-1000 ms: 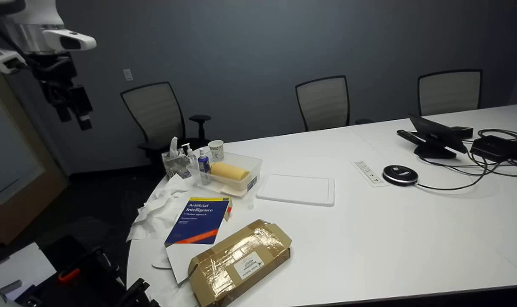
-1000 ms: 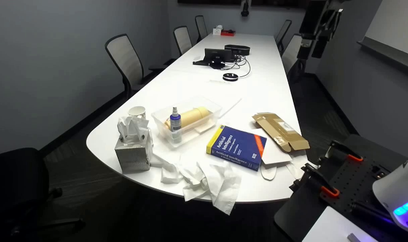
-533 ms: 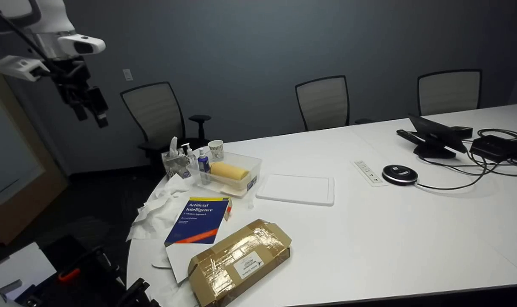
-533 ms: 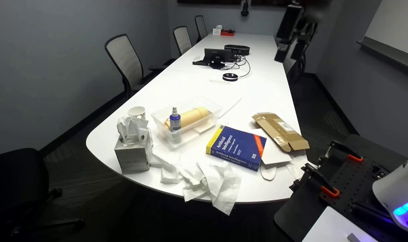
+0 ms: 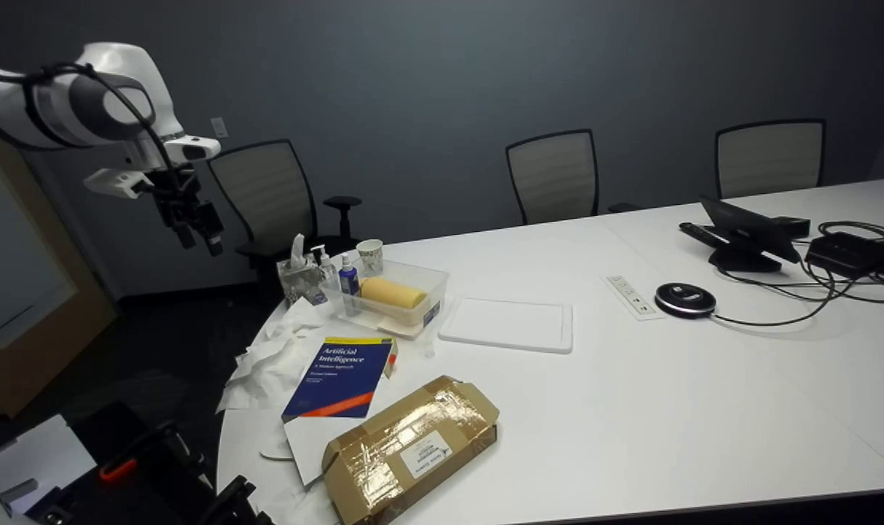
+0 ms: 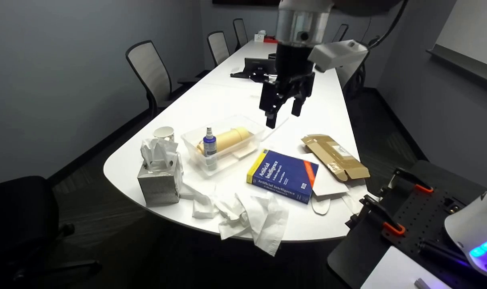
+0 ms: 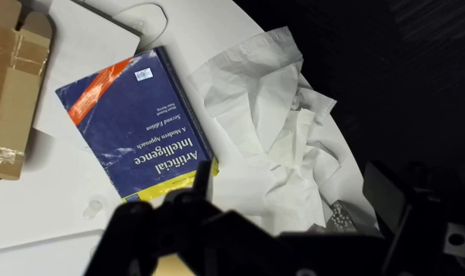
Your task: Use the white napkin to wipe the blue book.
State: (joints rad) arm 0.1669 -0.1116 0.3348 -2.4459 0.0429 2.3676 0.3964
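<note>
The blue book (image 5: pixel 339 379) lies flat on the table in both exterior views (image 6: pixel 285 174) and in the wrist view (image 7: pixel 136 126). The white napkin (image 6: pixel 259 220) lies crumpled beside the book's spine, along the table's rounded edge, and partly hangs over it. It also shows in an exterior view (image 5: pixel 267 368) and in the wrist view (image 7: pixel 255 103). More crumpled white tissue runs on toward the tissue box, so separate pieces are hard to tell apart. My gripper (image 5: pixel 200 243) is open and empty, high above the table. Its fingers stand wide apart in the wrist view (image 7: pixel 290 182).
A tan cardboard package (image 5: pixel 412 445) and a stiff white sheet (image 6: pixel 327 182) lie beside the book. A clear bin (image 6: pixel 243 154) holds a yellow cylinder (image 6: pixel 227 138). A blue spray bottle (image 6: pixel 209 144), a tissue box (image 6: pixel 159 186) and a paper cup (image 5: pixel 369 255) stand nearby.
The arm has swung over the table. My gripper has moved right and down in an exterior view, and left and down in another. It stays open; the book and napkin have not moved.
</note>
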